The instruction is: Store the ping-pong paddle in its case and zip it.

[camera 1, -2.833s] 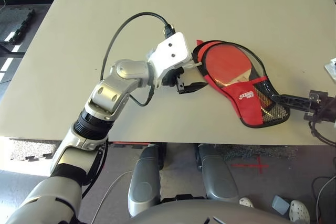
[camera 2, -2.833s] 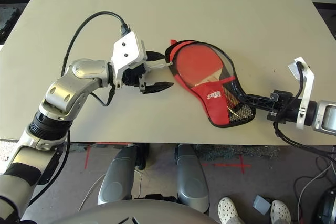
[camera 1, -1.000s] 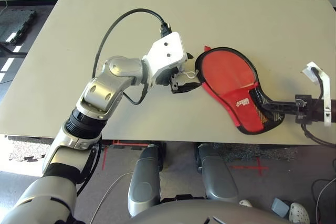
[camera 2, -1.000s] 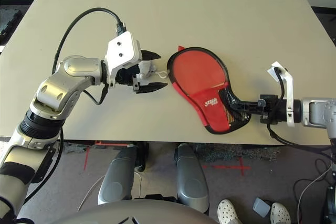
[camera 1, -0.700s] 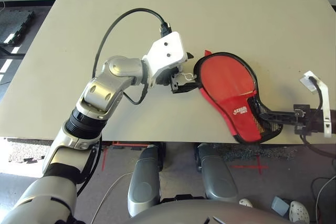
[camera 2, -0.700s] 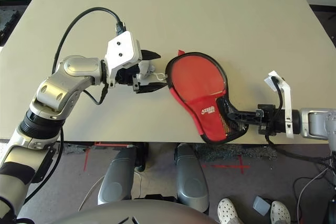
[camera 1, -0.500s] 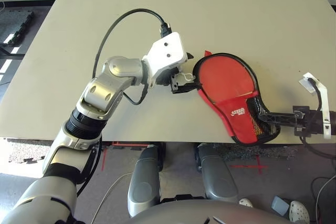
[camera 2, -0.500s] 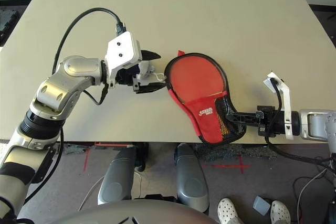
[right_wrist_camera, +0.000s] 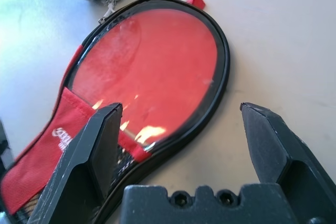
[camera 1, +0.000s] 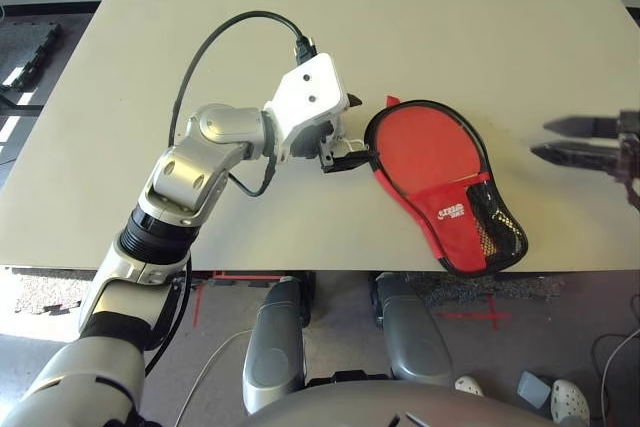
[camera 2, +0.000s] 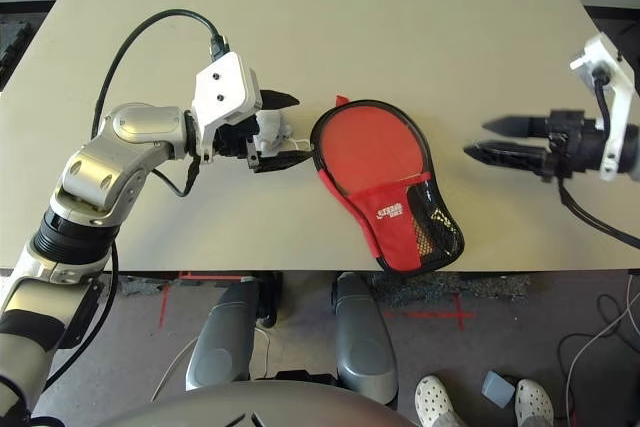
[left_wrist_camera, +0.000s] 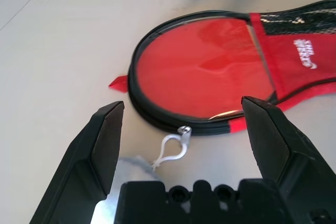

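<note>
One case (camera 1: 440, 182), red, zipped round, lay flat near the table's (camera 1: 120, 67) front edge; its small white logo was too small to read. The paddle couldn't be seen. Your left gripper (camera 1: 343, 143) sat just beside the case's round end, fingers wide apart, holding nothing; white zipper pull loop (left_wrist_camera: 175, 145) lay between them. Your right gripper (camera 2: 500, 141) hovered well apart from the case, spread, empty.

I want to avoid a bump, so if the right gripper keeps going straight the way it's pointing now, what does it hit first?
Probably the case. The open right gripper points across the table toward its round end, which sits between the fingers in the right wrist view. Its height above the table is unclear, so it might pass over.
</note>
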`<control>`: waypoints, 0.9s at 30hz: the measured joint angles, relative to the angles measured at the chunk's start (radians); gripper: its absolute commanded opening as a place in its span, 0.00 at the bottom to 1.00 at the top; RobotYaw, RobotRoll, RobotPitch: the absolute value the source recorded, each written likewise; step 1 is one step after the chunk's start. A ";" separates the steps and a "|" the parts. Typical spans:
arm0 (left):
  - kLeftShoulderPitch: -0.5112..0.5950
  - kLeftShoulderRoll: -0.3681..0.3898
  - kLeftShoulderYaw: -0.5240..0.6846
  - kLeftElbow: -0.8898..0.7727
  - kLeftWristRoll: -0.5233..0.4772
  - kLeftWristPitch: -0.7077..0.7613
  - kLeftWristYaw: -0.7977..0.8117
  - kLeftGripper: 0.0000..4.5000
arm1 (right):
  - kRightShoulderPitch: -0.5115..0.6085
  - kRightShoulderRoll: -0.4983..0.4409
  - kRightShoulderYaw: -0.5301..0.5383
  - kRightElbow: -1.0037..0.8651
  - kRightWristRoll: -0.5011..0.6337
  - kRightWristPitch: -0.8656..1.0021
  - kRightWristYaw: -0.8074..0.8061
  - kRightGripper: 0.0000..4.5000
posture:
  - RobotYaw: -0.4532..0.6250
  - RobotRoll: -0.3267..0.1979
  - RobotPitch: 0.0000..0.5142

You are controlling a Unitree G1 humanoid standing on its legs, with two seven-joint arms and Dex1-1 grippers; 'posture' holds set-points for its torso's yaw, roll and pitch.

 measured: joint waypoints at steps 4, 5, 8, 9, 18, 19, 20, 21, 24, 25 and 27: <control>-0.002 0.015 0.023 0.007 0.003 0.010 0.011 1.00 | -0.070 0.091 0.080 0.095 -0.090 -0.131 0.026 0.99 | 0.41 0.62 0.51; -0.002 0.023 0.028 0.008 0.004 0.012 0.014 1.00 | -0.083 0.104 0.090 0.111 -0.102 -0.150 0.031 0.99 | 0.41 0.62 0.51; -0.002 0.043 0.045 0.022 0.007 0.018 0.019 1.00 | -0.116 0.148 0.099 0.157 -0.137 -0.205 0.043 0.99 | 0.42 0.62 0.51; -0.002 0.046 0.047 0.030 0.007 0.020 0.022 1.00 | -0.124 0.164 0.102 0.168 -0.146 -0.219 0.049 0.99 | 0.42 0.62 0.52; -0.002 0.071 0.065 0.067 0.021 0.025 0.048 1.00 | -0.133 0.247 0.144 0.225 -0.245 -0.330 0.045 0.99 | 0.44 0.62 0.54; -0.002 0.071 0.065 0.081 0.025 0.024 0.053 1.00 | -0.133 0.248 0.145 0.226 -0.249 -0.338 0.042 0.99 | 0.44 0.62 0.54; -0.003 0.071 0.064 0.093 0.034 0.020 0.056 1.00 | -0.132 0.250 0.145 0.229 -0.255 -0.347 0.038 0.99 | 0.44 0.62 0.54; -0.005 0.069 0.063 0.112 0.044 0.013 0.060 1.00 | -0.129 0.251 0.145 0.229 -0.259 -0.354 0.034 0.99 | 0.44 0.62 0.54; -0.030 0.040 0.063 0.167 0.062 0.010 0.089 1.00 | -0.119 0.253 0.144 0.226 -0.267 -0.367 0.025 0.99 | 0.44 0.62 0.54; -0.042 0.029 0.063 0.183 0.063 0.011 0.097 1.00 | -0.117 0.255 0.144 0.224 -0.267 -0.368 0.021 0.99 | 0.43 0.62 0.55; -0.056 0.015 0.063 0.204 0.065 0.022 0.109 1.00 | -0.113 0.259 0.144 0.219 -0.267 -0.370 0.016 0.99 | 0.43 0.62 0.55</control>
